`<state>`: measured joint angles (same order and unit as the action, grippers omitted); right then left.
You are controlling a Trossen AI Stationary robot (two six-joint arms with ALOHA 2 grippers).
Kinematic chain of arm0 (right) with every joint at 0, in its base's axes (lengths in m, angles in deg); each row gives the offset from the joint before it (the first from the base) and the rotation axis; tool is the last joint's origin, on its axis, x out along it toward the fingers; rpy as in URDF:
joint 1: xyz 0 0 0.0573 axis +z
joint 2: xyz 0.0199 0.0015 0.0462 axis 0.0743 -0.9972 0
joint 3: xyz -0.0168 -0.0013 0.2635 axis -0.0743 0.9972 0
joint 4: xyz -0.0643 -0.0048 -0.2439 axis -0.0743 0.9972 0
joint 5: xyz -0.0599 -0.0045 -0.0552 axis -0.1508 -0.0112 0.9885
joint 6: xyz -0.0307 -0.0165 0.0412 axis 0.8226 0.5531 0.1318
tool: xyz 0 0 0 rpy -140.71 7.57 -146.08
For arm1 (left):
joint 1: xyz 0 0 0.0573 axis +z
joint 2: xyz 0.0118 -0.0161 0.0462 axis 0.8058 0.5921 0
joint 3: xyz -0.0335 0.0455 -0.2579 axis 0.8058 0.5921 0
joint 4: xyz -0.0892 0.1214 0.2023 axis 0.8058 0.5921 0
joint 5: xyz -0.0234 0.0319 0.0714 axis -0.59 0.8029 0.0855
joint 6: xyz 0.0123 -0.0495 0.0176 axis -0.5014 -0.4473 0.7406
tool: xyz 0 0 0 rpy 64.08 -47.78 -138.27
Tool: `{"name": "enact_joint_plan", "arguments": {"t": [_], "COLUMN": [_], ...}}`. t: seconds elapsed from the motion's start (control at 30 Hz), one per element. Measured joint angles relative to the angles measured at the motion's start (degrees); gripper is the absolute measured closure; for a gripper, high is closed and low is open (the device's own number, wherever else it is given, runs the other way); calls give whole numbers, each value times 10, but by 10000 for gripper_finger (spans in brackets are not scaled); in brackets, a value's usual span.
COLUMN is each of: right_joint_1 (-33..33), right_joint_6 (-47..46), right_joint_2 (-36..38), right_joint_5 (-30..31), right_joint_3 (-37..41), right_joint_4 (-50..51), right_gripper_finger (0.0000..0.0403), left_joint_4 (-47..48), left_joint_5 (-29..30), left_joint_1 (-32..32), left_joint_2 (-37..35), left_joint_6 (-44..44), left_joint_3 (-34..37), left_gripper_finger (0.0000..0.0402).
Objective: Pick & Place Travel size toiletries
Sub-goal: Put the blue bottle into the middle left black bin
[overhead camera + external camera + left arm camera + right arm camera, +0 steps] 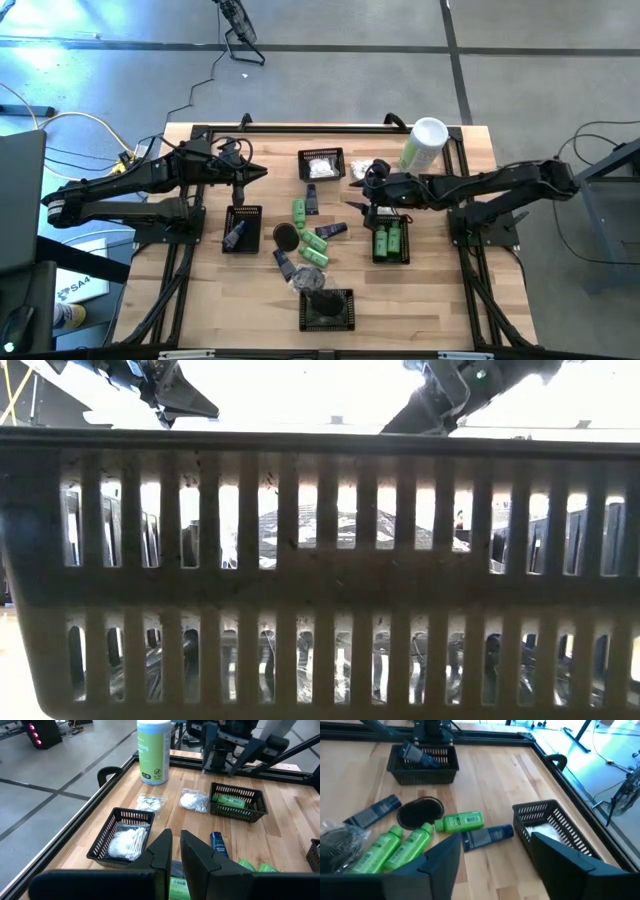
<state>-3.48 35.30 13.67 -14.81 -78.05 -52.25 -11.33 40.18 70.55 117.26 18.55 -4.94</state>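
The toiletries lie mid-table: green bottles (300,212) (462,821), black tubes (311,197) (487,835), a dark round piece (286,236) (422,812) and a crinkly packet (310,280). More sit in the baskets: white packets in the far one (321,165) (122,840), green bottles in the right one (390,240) (237,802), a dark tube in the left one (241,230). My left gripper (262,172) (176,850) hovers shut and empty beside the far basket. My right gripper (355,207) (495,865) is open and empty above the loose items, over a black tube.
A tall pale-green canister with a white lid (424,145) (153,750) stands at the far right. Two white packets (195,800) lie on the wood beside it. A fourth basket (326,308) sits at the near edge, and its slatted wall (320,580) fills the low view.
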Motion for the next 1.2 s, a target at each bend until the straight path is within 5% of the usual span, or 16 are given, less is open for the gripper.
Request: {"name": "enact_joint_plan", "arguments": {"t": [0.47, 0.63, 1.2], "right_joint_1": [-16, -16, -17], "right_joint_6": [4, 28, 56], "right_joint_2": [-126, -180, -263], "right_joint_5": [-105, -106, -166], "right_joint_3": [-68, -105, -105], "right_joint_4": [71, 139, 145], "right_gripper_finger": [155, 158, 161], "left_joint_4": [0, 0, 0], "left_joint_5": [0, 0, 0], "left_joint_1": [0, 0, 0], "left_joint_2": [0, 0, 0], "left_joint_6": [0, 0, 0], "left_joint_3": [0, 0, 0], "left_gripper_finger": [368, 368, 368]}}
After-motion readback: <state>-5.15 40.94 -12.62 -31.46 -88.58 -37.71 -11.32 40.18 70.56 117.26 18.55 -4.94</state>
